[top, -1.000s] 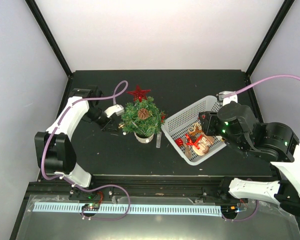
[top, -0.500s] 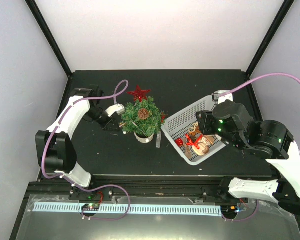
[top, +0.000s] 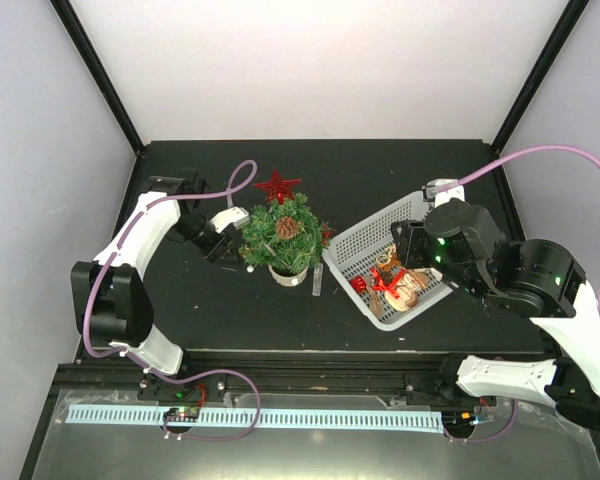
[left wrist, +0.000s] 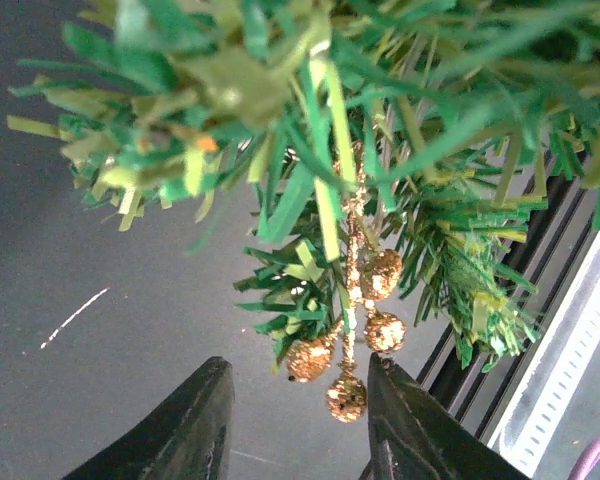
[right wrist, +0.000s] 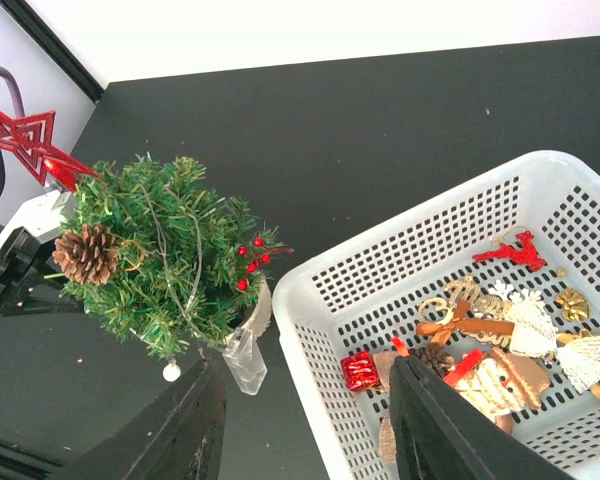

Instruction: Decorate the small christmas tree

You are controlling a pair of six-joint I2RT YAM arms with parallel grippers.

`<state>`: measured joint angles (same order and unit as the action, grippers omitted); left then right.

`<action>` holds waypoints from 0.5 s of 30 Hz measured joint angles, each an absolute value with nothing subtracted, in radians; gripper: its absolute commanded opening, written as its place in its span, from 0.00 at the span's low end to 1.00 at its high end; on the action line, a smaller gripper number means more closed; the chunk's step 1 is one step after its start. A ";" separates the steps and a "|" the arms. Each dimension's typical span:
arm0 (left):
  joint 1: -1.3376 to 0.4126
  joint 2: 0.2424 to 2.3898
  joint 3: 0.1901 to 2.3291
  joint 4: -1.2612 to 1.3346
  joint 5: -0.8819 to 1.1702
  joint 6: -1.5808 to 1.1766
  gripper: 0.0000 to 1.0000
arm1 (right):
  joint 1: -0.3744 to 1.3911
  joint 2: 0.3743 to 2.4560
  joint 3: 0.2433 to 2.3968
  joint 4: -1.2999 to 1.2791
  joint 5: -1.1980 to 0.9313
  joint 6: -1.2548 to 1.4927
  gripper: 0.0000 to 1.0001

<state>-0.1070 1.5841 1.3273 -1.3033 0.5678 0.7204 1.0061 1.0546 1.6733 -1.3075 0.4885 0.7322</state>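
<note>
Our right arm has eased a little toward the left over the past second, while the left one has barely stirred. We see the left gripper (left wrist: 297, 400) partly open, with a gold berry sprig (left wrist: 352, 330) hanging between its fingers from the small christmas tree (top: 283, 235). That tree stands upright on the desk (top: 380, 170), left of centre, with a pinecone (top: 287, 227) in its branches and a red star (top: 277, 186) at its far side. The right gripper (right wrist: 308, 395) is partly open too and holds nothing. It hovers above the white basket (top: 375, 228) of ornaments.
</note>
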 measured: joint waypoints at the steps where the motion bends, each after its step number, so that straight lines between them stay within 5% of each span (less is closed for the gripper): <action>1: -0.107 1.584 1.327 -1.303 0.563 0.721 0.42 | 1.005 1.055 1.673 -1.308 0.488 0.731 0.49; 15: -0.096 1.544 1.327 -1.304 0.517 0.728 0.60 | 0.997 1.054 1.668 -1.307 0.489 0.708 0.61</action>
<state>-0.0956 1.5440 1.3273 -1.3037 0.5167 0.7277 0.9966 1.0542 1.6676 -1.3071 0.4889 0.7082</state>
